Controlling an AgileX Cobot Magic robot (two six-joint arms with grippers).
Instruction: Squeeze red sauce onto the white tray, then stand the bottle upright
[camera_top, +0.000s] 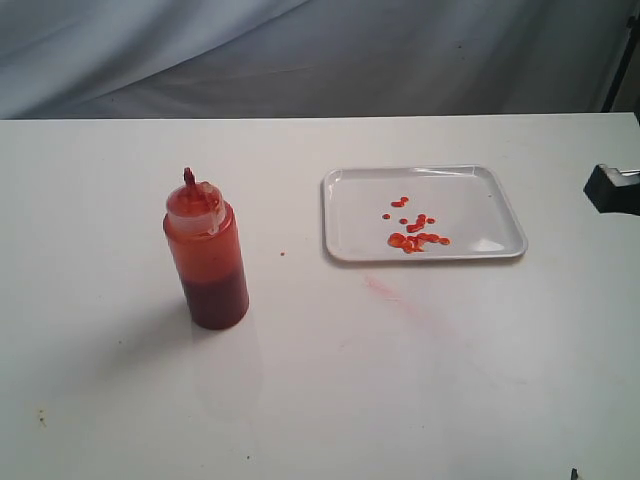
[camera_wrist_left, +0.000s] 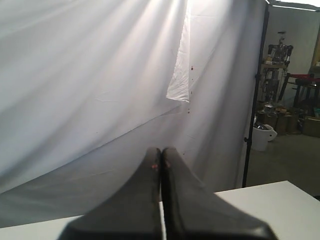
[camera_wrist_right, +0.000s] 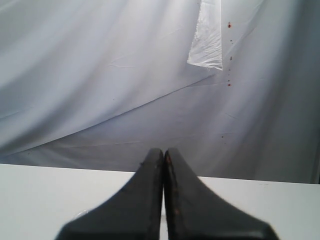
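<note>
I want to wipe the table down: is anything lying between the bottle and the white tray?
In the exterior view, only one tiny reddish speck sits on the otherwise bare table between the bottle and the tray.

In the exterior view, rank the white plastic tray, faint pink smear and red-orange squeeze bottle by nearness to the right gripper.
1. White plastic tray, right side, beside the right gripper.
2. Faint pink smear, on the table before the tray.
3. Red-orange squeeze bottle, upright, far left.

Bright, even light; soft shadows; wrist-cam pincers blurred; ext. pic sharp.
</note>
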